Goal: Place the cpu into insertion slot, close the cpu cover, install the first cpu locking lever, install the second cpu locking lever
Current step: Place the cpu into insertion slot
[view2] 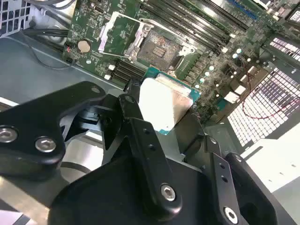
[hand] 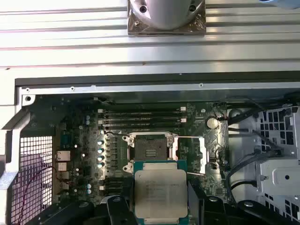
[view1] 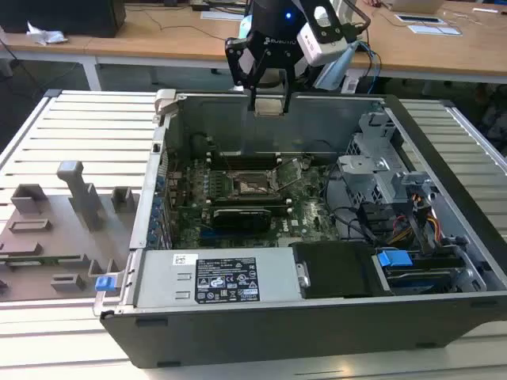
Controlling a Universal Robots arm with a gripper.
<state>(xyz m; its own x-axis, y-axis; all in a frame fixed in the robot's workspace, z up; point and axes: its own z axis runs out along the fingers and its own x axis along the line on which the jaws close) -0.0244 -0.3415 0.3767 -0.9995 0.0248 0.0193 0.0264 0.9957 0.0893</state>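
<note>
Inside the open computer case [view1: 277,332], the green motherboard [hand: 79,126] has its insertion slot [hand: 149,152] bare and the cpu cover [view2: 117,32] swung open, so no step looks finished. The end effector [view1: 268,101] hangs over the case's far wall, pointing down. It is clamped on the cpu [hand: 161,194], which is held above the slot.

Apart from ROBOTIQ on the gripper, no readable print, white label [view1: 227,279] included.
</note>
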